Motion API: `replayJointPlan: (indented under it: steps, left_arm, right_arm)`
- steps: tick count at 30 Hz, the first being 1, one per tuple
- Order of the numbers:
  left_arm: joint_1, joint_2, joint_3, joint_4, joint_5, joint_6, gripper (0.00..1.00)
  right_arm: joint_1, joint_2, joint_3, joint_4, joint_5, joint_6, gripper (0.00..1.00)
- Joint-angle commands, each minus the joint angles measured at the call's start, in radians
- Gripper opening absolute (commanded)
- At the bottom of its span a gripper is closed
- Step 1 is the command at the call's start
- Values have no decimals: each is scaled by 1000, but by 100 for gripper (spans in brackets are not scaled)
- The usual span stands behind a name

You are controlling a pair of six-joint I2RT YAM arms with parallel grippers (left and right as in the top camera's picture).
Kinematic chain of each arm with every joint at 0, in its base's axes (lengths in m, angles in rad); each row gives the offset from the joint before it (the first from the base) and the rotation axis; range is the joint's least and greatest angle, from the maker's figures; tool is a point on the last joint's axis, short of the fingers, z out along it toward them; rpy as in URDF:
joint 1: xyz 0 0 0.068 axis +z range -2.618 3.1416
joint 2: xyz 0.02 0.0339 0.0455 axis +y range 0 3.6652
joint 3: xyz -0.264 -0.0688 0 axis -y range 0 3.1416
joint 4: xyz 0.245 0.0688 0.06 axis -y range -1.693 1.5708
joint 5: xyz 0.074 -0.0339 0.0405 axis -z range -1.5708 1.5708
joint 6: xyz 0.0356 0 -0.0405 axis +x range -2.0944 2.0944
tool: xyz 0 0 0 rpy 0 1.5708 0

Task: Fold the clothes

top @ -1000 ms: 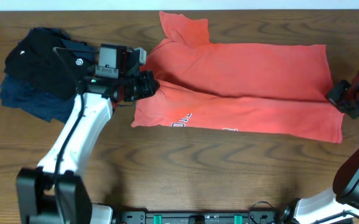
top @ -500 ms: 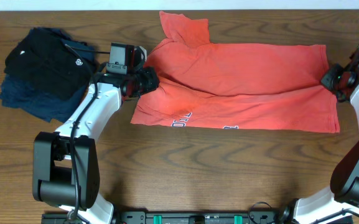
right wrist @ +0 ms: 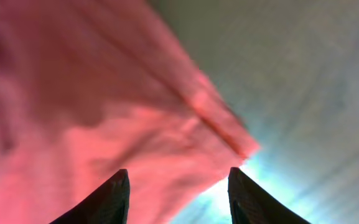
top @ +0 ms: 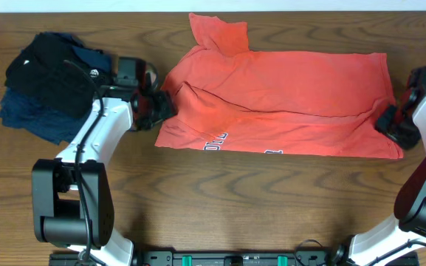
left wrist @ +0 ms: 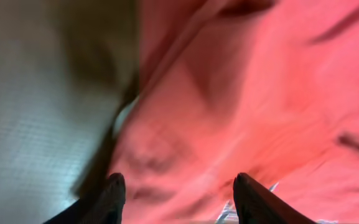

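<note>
You have one wooden table (top: 220, 199) filling the overhead view. On it lies one coral-red shirt (top: 286, 96), spread across the upper middle and right of the frame. It is folded lengthwise, with a crease running left to right through its middle. One sleeve sticks up at the upper left of the cloth. The lower edge shows bits of white print (top: 214, 140), only partly readable. You cannot tell whether a second red layer lies beneath.

At the upper left sit two dark garments in one heap, a black one (top: 50, 74) on top of a navy one (top: 32, 118), well apart from the shirt.

You have two arms. The left gripper (top: 161, 107) is at the shirt's left edge, just beside the crease. In the left wrist view its jaws stand apart (left wrist: 179, 193), red cloth (left wrist: 260, 93) filling the frame beyond them and bare table (left wrist: 42, 93) at the left. The right gripper (top: 386, 122) is at the shirt's lower right corner. In the right wrist view its jaws also stand apart (right wrist: 178, 186), with the cloth's corner (right wrist: 104, 112) lying beyond them and table (right wrist: 303, 74) at the right. Neither pair pinches any cloth.
</note>
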Motion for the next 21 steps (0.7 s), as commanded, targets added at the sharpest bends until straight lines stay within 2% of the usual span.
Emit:
replayJointPlan:
  steps: [1, 4, 7, 11, 13, 15, 17, 18, 21]
  left_arm:
    - [-10, -11, -11, -33, -77, 8, 58]
    - [-15, -4, -47, -10, -95, 8, 59]
    - [-15, 8, -79, 31, -120, 8, 70]
    - [-15, 32, -90, 47, -135, 8, 71]
    - [-15, 43, -91, 44, -135, 8, 71]
    - [-16, 53, -91, 39, -135, 8, 69]
    - [-15, 59, -91, 35, -135, 8, 55]
    - [-15, 61, -91, 32, -135, 8, 41]
    - [-15, 62, -91, 16, -137, 12, 6]
  right_arm:
    - [-34, 3, -69, 33, 56, 37, 53]
    - [-52, 3, -148, 127, 43, 32, 55]
    - [-61, 3, -217, 232, -31, -4, 56]
    - [-61, 3, -278, 305, -84, -21, 60]
    - [-62, 3, -292, 309, -78, -21, 54]
    - [-62, 3, -295, 304, -76, -21, 42]
    - [-62, 3, -294, 294, -76, -21, 22]
    - [-62, 3, -294, 288, -76, -21, 13]
    - [-62, 3, -294, 262, -54, -20, 2]
